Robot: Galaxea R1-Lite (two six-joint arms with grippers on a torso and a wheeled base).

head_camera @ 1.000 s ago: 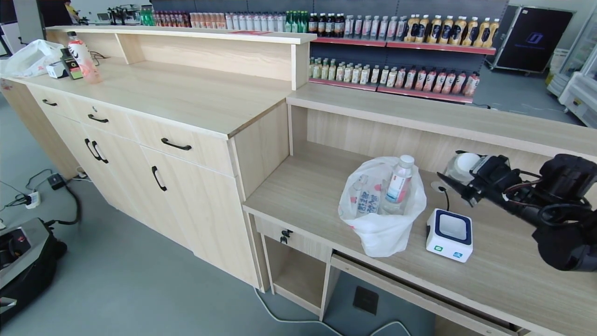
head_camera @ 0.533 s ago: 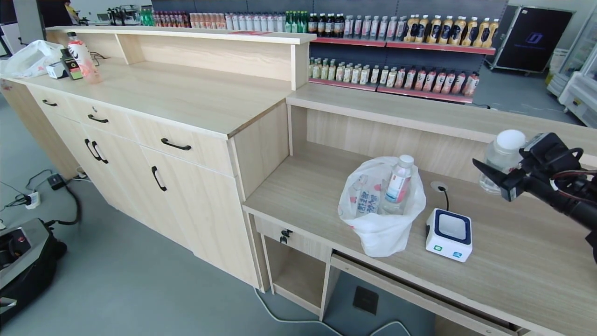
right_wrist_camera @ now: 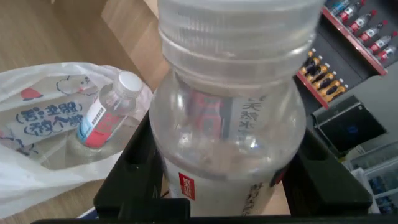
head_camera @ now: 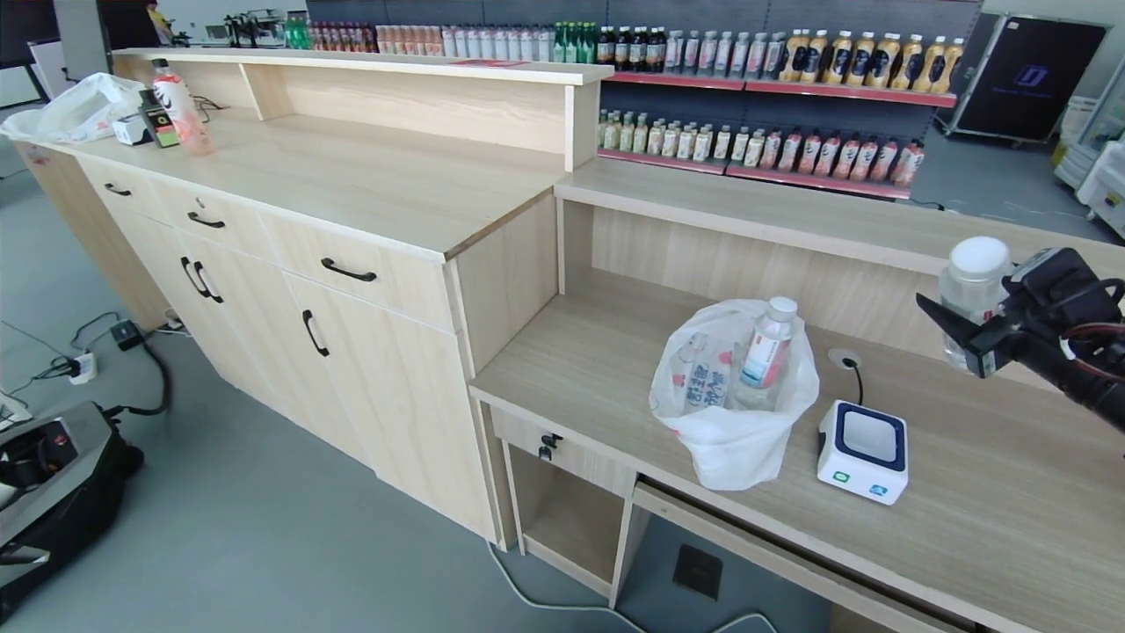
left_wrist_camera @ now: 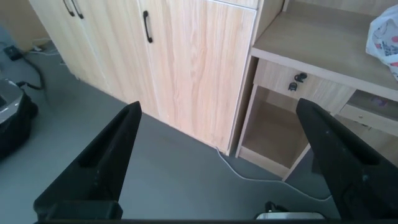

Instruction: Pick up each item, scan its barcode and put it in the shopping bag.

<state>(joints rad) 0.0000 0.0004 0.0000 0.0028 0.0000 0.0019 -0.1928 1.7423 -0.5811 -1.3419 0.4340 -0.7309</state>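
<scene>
Shop shelves run behind the pale tabletop (head_camera: pixel 967 501). Your right gripper (head_camera: pixel 967 338) is clamped on the white-capped bottle (head_camera: pixel 971 281). Over the last second it has raised the bottle from low on the tabletop to hang upright, above and right of the scanner (head_camera: pixel 863 438). The pick and scan look done, so next drop it in the shopping bag (head_camera: pixel 734 431). Your left gripper (left_wrist_camera: pixel 217 109) hangs with its fingers apart, over the floor.

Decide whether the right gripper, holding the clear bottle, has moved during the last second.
Yes. Against the scanner, the right gripper and its clear bottle have gone up and to the robot's right; the camera also shifted slightly.
</scene>
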